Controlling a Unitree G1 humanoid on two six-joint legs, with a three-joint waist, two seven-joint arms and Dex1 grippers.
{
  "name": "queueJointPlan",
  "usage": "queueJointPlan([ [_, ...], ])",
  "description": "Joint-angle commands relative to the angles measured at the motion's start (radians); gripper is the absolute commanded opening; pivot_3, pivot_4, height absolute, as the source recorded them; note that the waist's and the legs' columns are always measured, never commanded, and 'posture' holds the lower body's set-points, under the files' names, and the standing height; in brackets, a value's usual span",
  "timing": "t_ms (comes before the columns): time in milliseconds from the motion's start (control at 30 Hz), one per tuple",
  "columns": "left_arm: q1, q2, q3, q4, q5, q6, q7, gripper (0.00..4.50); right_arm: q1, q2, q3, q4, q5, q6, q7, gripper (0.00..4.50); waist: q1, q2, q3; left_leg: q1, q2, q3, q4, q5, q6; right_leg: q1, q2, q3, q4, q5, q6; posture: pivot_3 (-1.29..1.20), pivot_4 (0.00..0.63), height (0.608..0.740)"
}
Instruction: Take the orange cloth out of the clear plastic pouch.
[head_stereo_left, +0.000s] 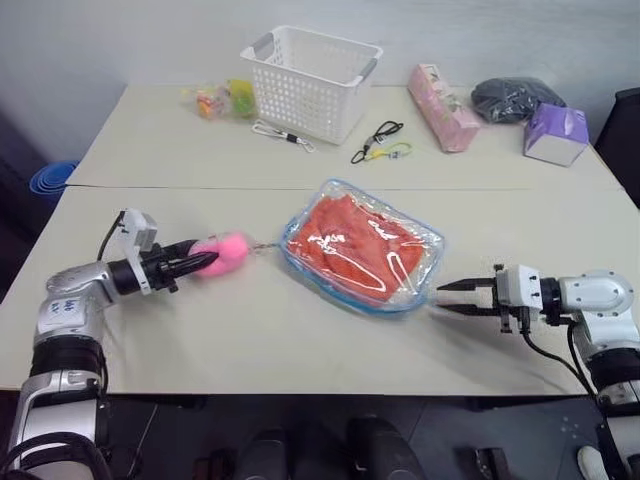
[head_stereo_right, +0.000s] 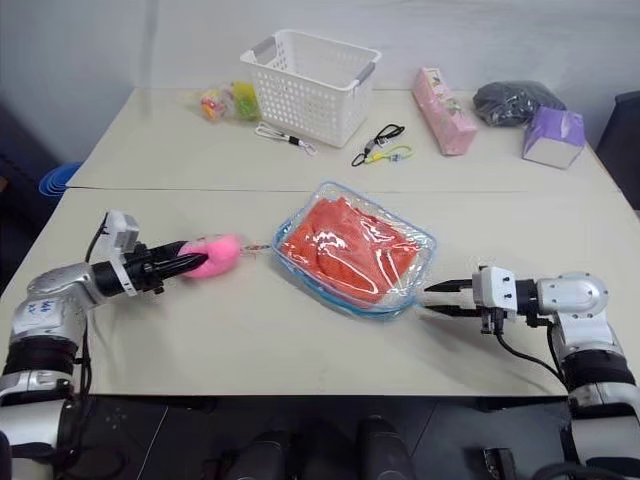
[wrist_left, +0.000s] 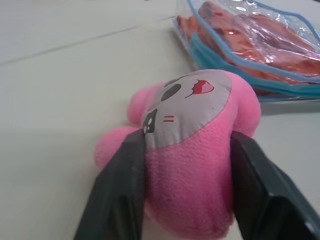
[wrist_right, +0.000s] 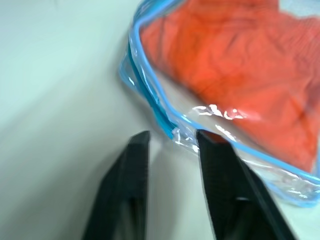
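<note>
The clear plastic pouch (head_stereo_left: 428, 262), edged in light blue, lies flat at the table's middle with the wrinkled orange cloth (head_stereo_left: 355, 245) inside it. A pink plush toy with a face hangs off its left end on a short chain and rests on the table. My left gripper (head_stereo_left: 205, 262) points right at the plush toy (wrist_left: 190, 165), with its fingers (wrist_left: 125, 190) spread to either side of it. Just off the pouch's right corner (wrist_right: 175, 131), my right gripper (head_stereo_left: 447, 297) points left and is open with nothing in it. I cannot tell whether the zipper is open.
Along the back of the table (head_stereo_left: 200, 350) stand a white plastic basket (head_stereo_left: 310, 80), small toys (head_stereo_left: 222, 100), lanyards (head_stereo_left: 380, 140), a pink pack (head_stereo_left: 443, 108), a dark bundle (head_stereo_left: 515, 98) and a purple box (head_stereo_left: 556, 133). A blue object (head_stereo_left: 48, 180) sits beyond the left edge.
</note>
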Motion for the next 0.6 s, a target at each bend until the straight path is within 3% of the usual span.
queueJointPlan([
  [33, 0.038, 0.056, 0.038, -0.132, -0.006, -0.081, -0.042, 3.34, 0.116, -0.027, -0.117, -0.214, 0.103, 0.147, -0.080, 2.82, 0.003, 0.000, 0.000, 0.000, 0.000, 0.000, 0.000, 0.000, 0.000, 0.000, 0.000, 0.000, 0.000, 0.000, 0.000, 0.00, 0.150, 0.740],
  [167, 0.065, 0.102, 0.026, -0.211, 0.021, -0.166, -0.080, 4.50, 0.378, -0.060, -0.252, -0.477, 0.171, 0.285, -0.167, 4.19, 0.026, 0.000, 0.000, -0.001, 0.000, -0.002, -0.002, -0.001, 0.000, 0.000, 0.000, -0.002, -0.003, 0.000, 0.000, 0.00, 0.150, 0.740],
  [200, 0.071, 0.111, 0.020, -0.217, 0.034, -0.192, -0.087, 4.50, 0.433, -0.060, -0.280, -0.535, 0.183, 0.313, -0.190, 4.45, 0.031, 0.000, 0.000, -0.001, 0.000, -0.002, -0.002, -0.001, 0.000, 0.000, 0.000, -0.002, -0.004, 0.000, 0.000, 0.00, 0.150, 0.740],
  [433, -0.043, 0.020, -0.104, -0.213, 0.100, -0.365, -0.117, 4.50, 0.712, 0.019, -0.400, -0.889, 0.220, 0.414, -0.348, 4.45, 0.037, 0.000, 0.000, -0.001, -0.001, -0.002, -0.002, -0.001, 0.001, 0.002, 0.000, -0.001, -0.006, 0.000, 0.000, 0.00, 0.150, 0.740],
  [600, -0.228, -0.123, -0.263, 0.013, 0.265, -0.610, -0.104, 4.50, 0.798, 0.130, -0.392, -1.000, 0.168, 0.383, -0.432, 4.45, 0.050, -0.001, 0.000, -0.001, -0.002, 0.000, -0.002, -0.001, 0.001, 0.001, 0.001, 0.000, -0.005, 0.000, 0.000, 0.00, 0.150, 0.740],
])
